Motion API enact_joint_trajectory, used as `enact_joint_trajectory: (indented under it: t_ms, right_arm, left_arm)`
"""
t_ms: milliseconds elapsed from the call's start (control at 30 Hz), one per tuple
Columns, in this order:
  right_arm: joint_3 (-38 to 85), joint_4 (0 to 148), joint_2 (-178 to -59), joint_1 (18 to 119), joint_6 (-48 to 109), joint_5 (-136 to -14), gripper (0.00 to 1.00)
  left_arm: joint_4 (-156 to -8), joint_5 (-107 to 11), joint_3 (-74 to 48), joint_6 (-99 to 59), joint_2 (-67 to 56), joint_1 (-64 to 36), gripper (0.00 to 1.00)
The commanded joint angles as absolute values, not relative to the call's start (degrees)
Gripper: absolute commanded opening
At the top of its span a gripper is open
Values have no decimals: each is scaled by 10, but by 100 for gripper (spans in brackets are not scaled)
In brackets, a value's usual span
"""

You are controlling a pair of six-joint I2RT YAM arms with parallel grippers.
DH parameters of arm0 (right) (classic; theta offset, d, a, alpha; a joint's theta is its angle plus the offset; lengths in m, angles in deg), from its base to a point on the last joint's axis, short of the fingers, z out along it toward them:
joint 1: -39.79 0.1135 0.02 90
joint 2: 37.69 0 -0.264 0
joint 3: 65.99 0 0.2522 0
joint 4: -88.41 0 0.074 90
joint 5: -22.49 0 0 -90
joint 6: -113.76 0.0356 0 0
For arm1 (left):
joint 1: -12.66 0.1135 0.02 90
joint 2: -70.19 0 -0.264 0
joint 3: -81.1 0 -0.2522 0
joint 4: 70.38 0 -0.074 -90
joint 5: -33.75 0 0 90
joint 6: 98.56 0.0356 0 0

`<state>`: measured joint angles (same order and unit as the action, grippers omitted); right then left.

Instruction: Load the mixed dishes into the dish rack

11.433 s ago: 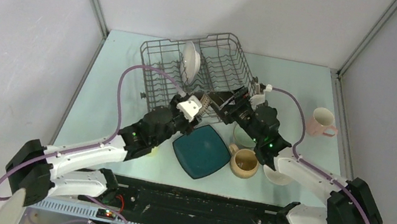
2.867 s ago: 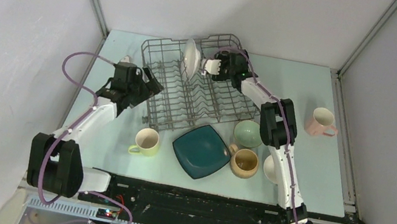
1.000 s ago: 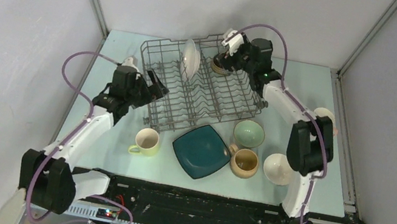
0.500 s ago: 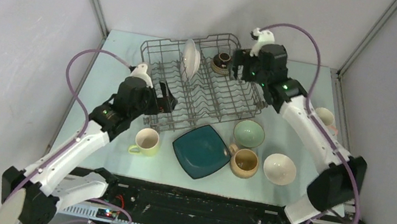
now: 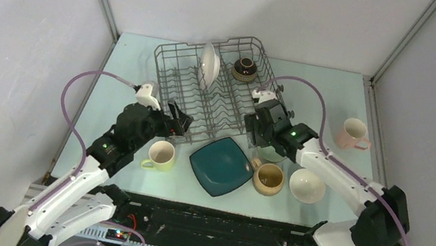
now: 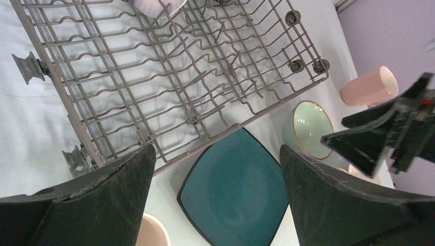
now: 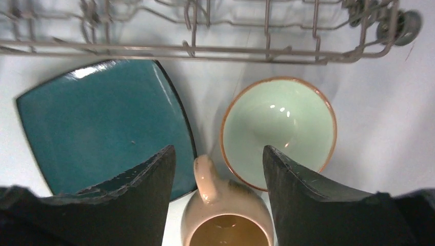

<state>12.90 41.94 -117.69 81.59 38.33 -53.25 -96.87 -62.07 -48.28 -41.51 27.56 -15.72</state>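
Observation:
The grey wire dish rack (image 5: 159,79) holds a white round plate (image 5: 209,65) on edge and a brown bowl (image 5: 244,68) at its back. In front of it lie the teal square plate (image 5: 221,165), yellow mug (image 5: 160,154), tan mug (image 5: 268,178), white bowl (image 5: 307,185) and pale green bowl (image 5: 272,155), which is partly under the right arm. My left gripper (image 5: 178,121) is open and empty at the rack's near left corner. My right gripper (image 5: 259,133) is open and empty above the tan mug's handle (image 7: 205,177) and the green bowl (image 7: 279,128).
A pink mug (image 5: 353,133) stands at the far right. In the left wrist view, the rack (image 6: 55,84), teal plate (image 6: 236,195) and green bowl (image 6: 308,128) lie below my open left gripper (image 6: 216,151). The enclosure's walls close in the table.
My right gripper has left the brown bowl at the rack's back and swung forward over the green bowl and tan mug. My left gripper moved from the rack's left side to its near corner.

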Motion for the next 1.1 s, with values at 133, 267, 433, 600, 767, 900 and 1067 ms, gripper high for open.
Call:
enact_joint_trajectory:
  t_ms: [133,267,433,600,767,900,1067]
  right_arm:
    - [114,451,-1265,823,403,-511,55]
    - [114,474,-1313,825,422,-518,53]
    - [113,486,-1355,825,450,-474,46]
    - [101,494,-1371,820,465,-450,44]
    - [74,516,-1358,807,476,-484,31]
    - [58,531,-1332,794,486,-502,11]
    - [33,532,-1266,773,502,-490,0]
  left_arm:
    - [-940,-621,-488,-403,293,-162,97]
    - [-947,-628,-489,-404,294,-162,97]
    - [-946,-631,-490,-406,290,-162,97]
    - [-940,-632,-493,-406,286,-162,97]
    - [-938,-635,-489,-406,278,-162,96]
    - [-930,-633,-487,-406,275,-162,96]
    - [-910,-620,-499,-404,283,-162,96]
